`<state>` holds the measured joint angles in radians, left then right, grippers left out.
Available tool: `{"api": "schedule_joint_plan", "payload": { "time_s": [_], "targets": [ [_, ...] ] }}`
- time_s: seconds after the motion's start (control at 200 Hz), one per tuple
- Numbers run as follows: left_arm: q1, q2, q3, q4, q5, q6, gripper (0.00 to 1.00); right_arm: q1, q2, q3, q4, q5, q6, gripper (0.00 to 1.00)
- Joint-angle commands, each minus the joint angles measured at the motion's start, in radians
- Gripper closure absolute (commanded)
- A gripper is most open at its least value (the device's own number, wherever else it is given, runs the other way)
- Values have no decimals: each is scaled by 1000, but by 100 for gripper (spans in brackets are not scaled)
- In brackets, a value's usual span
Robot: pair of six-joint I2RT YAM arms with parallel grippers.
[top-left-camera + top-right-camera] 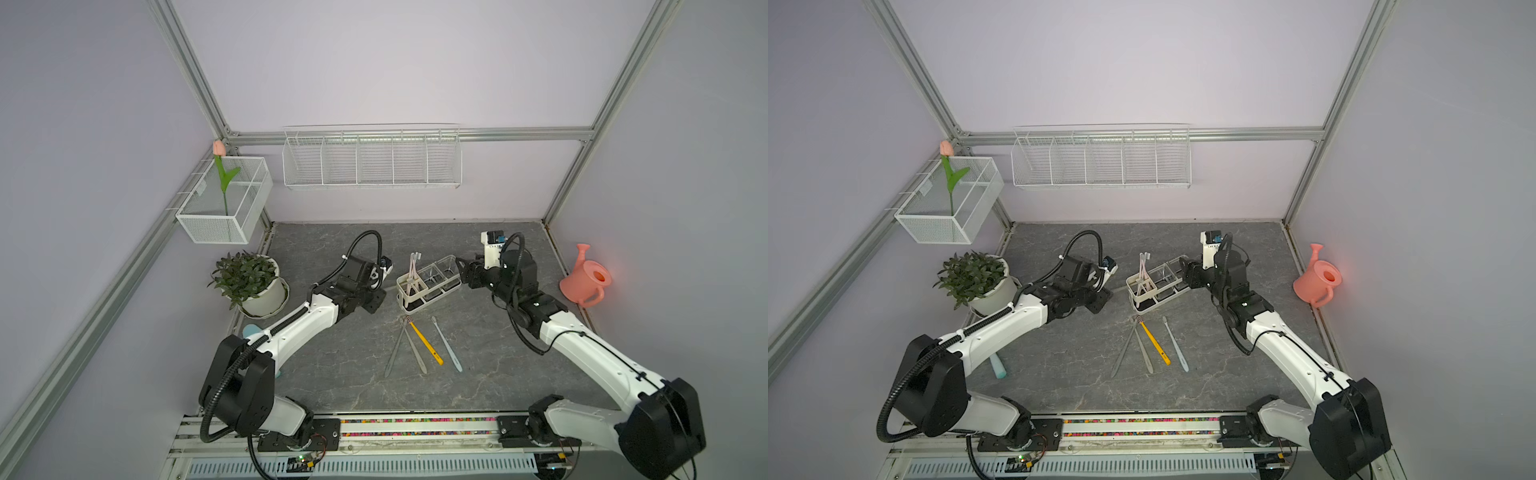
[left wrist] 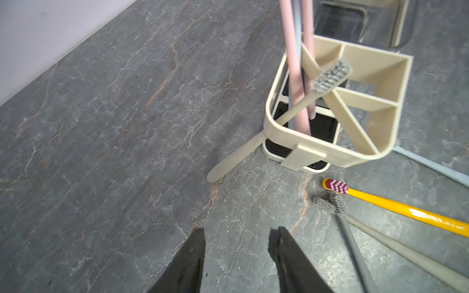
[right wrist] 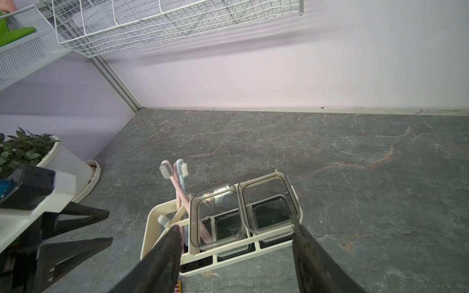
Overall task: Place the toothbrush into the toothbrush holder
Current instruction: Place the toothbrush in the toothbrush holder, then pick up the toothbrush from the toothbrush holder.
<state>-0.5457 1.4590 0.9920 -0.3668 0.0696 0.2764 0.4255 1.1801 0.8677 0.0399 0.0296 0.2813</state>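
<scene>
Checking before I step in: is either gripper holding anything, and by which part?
Nothing; left gripper and right gripper are both open and empty.

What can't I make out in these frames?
- Teal object: mostly under the left arm in both top views; identity unclear.
- Left gripper: jaws hidden beneath its wrist in both top views.
- Pink toothbrushes: heads cut off by the left wrist view's edge.
- Yellow toothbrush: handle print too small in both top views.
</scene>
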Motion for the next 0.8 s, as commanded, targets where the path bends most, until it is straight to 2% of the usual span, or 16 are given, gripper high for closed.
{"api": "schedule_joint_plan", "payload": {
  "time_s": [0.0, 0.15, 0.32, 0.545, 0.795],
  "targets": [
    [29, 5, 5, -8, 138, 105, 52, -21, -50, 17, -52, -32, 13, 26],
    [30, 95, 35, -47, 119, 145, 53, -33, -62, 17, -66, -39, 26, 25],
    [30, 153, 52, -13, 198, 157, 54, -40, -63, 17, -84, -33, 34, 25],
    [30, 193, 67, 81, 124, 152, 53, -45, -73, -28, -68, -37, 53, 24],
    [32, 271, 155, 36, 127, 185, 54, -47, -56, -33, -60, -51, 55, 24]
  ]
}}
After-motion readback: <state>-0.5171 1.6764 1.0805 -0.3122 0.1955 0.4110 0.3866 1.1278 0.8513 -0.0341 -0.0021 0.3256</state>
